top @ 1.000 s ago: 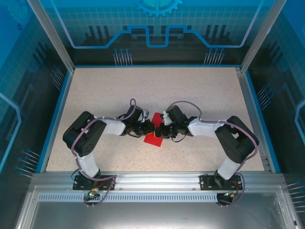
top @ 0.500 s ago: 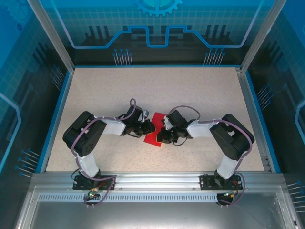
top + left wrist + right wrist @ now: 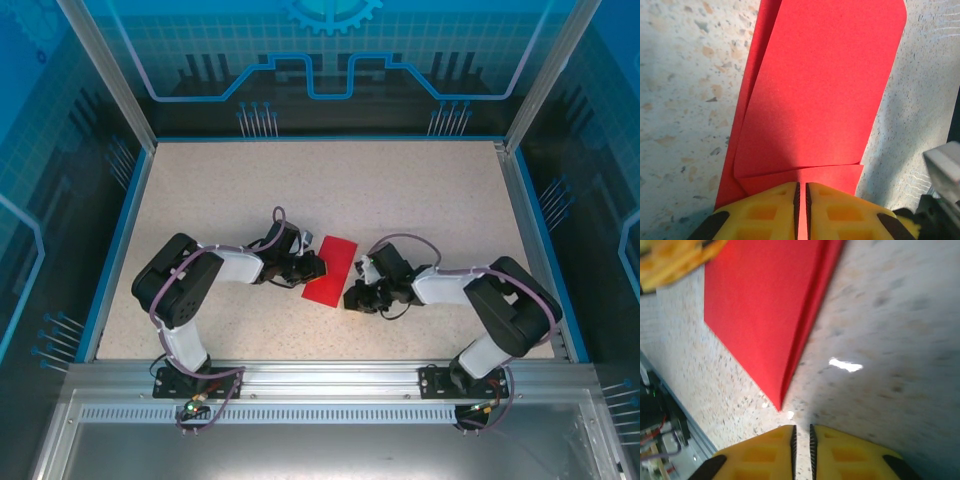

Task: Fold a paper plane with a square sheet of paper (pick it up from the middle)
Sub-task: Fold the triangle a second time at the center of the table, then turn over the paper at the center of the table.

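At the near edge a metal rail (image 3: 320, 374) carries the bases of 2 robot arms, which bend inward over a speckled table (image 3: 430, 190) and almost meet near its middle. The right gripper (image 3: 801, 440) sits low over bare tabletop, its 2 yellow fingers (image 3: 850, 452) closed to a thin slit with nothing between them. It lies just beside the nearer pointed corner of the sheet of paper (image 3: 815, 90) without touching it, which reads as standing clear or being poised to press that corner. The left gripper (image 3: 801, 200) comes from the opposite side, its fingers narrowed to a hairline gap with red showing in it, pressing down on top of the sheet, probably to anchor it so it cannot slide while a crease is worked. The sheet is bright red and lies flat on the table between the 2 grippers. It is folded into a long narrow shape of at least 2 layers, with a strip of the lower layer showing along 1 side. No sharp nose or centre ridge is formed, so the plane looks only partly folded. The main obstruction is the grippers themselves, crowding the sheet from both sides, with cable loops (image 3: 278, 215) arching over the wrists. Beyond lie open tabletop, a blue rim (image 3: 330, 138) and translucent blue walls (image 3: 330, 50)
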